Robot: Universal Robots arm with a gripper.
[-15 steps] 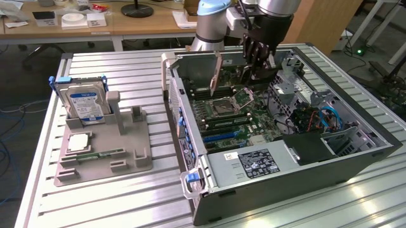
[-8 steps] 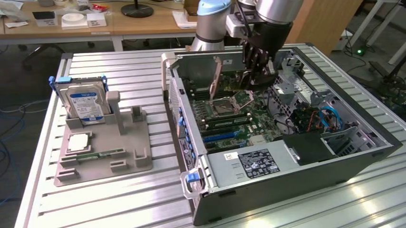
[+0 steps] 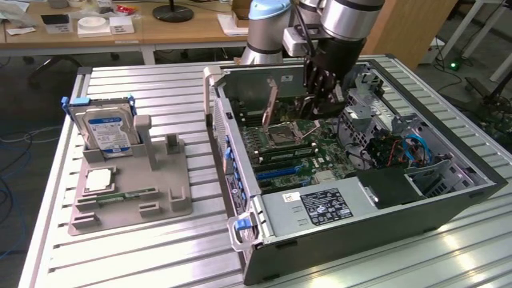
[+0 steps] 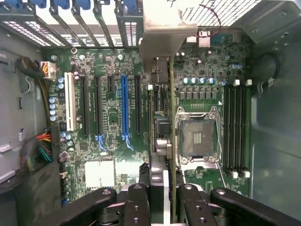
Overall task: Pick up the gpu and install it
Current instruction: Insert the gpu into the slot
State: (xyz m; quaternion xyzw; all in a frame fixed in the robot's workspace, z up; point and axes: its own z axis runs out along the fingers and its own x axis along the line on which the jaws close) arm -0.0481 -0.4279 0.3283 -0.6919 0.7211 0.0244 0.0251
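Note:
My gripper [image 4: 162, 200] is shut on the gpu [image 4: 164, 122], which I see edge-on in the wrist view: a thin dark card with a green board edge and a silver end bracket [image 4: 167, 33] at the case's rear slots. It hangs above the green motherboard [image 4: 108, 66], between the blue expansion slot [image 4: 124, 106] and the open CPU socket [image 4: 197, 139]. In the exterior view the gripper [image 3: 320, 90] reaches down into the open computer case [image 3: 448, 198], with the gpu [image 3: 298, 108] held just above the board.
A grey fixture tray [image 3: 160, 204] at the exterior view's left holds a silver hard drive [image 3: 108, 129] with a blue-white label and a small square CPU chip [image 3: 98, 180]. Inside the case are the power supply [image 3: 320, 207], memory slots [image 4: 235, 127] and cable bundles [image 4: 40, 146].

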